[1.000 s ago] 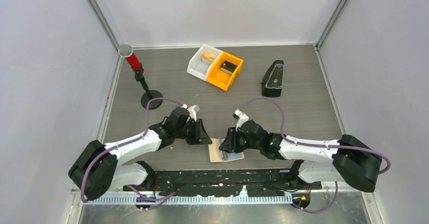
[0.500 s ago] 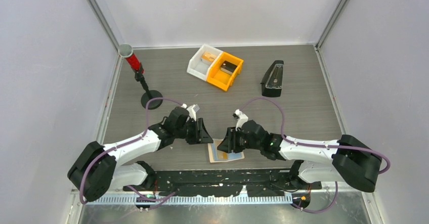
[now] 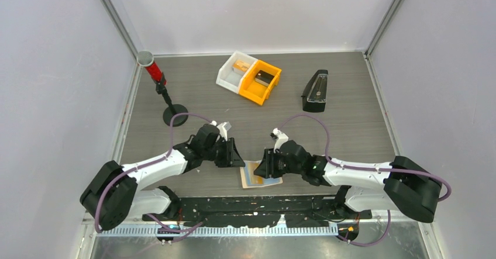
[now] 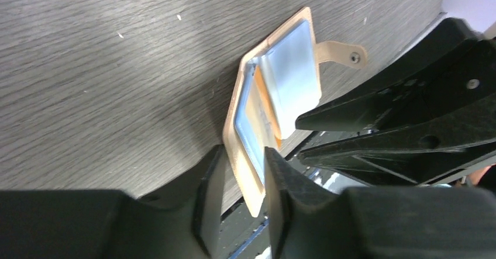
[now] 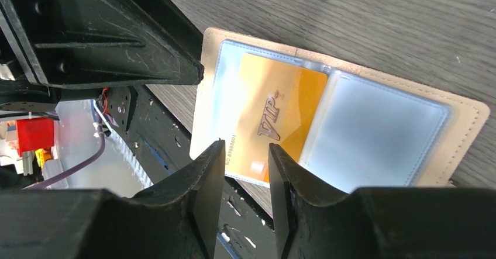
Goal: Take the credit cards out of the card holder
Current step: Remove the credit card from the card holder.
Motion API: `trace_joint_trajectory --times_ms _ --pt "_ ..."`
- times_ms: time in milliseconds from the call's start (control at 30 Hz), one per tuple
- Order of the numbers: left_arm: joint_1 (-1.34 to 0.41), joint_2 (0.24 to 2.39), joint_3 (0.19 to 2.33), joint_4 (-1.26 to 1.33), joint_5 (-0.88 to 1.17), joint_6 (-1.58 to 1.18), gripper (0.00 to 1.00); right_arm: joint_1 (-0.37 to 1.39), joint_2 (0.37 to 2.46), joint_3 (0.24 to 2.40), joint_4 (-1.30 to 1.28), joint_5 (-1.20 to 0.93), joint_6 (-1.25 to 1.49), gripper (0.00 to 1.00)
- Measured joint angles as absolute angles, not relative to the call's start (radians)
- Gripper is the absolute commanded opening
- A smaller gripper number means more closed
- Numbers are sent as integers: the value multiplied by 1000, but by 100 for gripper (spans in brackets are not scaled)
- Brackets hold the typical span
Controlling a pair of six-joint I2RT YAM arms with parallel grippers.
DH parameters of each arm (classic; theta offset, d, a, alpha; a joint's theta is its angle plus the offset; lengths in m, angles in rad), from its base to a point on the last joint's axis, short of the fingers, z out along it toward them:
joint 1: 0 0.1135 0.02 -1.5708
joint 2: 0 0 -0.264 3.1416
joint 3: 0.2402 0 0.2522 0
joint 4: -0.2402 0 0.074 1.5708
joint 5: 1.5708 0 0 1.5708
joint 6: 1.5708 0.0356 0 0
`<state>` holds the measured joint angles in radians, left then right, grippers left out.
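Observation:
The tan card holder (image 3: pixel 244 180) lies open at the table's near edge. An orange credit card (image 5: pixel 275 118) marked VIP shows in one clear pocket; the pocket beside it (image 5: pixel 374 136) looks pale blue-grey. In the left wrist view one flap (image 4: pixel 241 154) stands raised, the strap tab (image 4: pixel 345 51) at its far end. My left gripper (image 4: pixel 243 154) is part open by that flap. My right gripper (image 5: pixel 246 148) is open, its tips just short of the orange card's near edge, nothing between them. In the top view the left gripper (image 3: pixel 238 159) and right gripper (image 3: pixel 262 168) meet over the holder.
At the back stand a white bin (image 3: pixel 237 71) and an orange bin (image 3: pixel 261 82), each holding something. A black wedge case (image 3: pixel 315 91) sits at the back right. A red cylinder on a black stand (image 3: pixel 158 78) is at the back left. A black rail (image 3: pixel 257 203) runs along the table's near edge.
The holder has come open further, so the orange card now shows where only tan and blue showed before. Both arms have barely shifted.

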<state>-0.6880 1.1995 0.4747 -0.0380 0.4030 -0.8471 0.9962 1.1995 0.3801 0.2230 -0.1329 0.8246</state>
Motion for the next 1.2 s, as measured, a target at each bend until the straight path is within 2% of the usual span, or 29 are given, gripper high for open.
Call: trace_joint_trajectory --times_ms 100,267,400,567,633,800,1033,1200 --pt "-688 1208 475 -68 382 -825 49 989 1190 379 209 -127 817 41" --pt "-688 1171 476 -150 331 -805 49 983 1178 361 207 -124 814 40" --pt "-704 1110 501 -209 309 -804 42 979 1174 356 200 -124 814 40" --pt "-751 1089 559 -214 310 -804 23 979 1173 356 192 -121 813 39" --pt "-761 1102 564 -198 319 -804 19 979 1173 356 193 -121 814 39" --pt "-766 1164 557 -174 327 -806 16 979 1184 356 216 -127 815 40" --pt "-766 1223 489 -85 324 -815 8 979 1232 356 232 -133 820 40" --pt "-766 1281 455 -49 314 -823 6 979 1256 356 232 -129 827 42"
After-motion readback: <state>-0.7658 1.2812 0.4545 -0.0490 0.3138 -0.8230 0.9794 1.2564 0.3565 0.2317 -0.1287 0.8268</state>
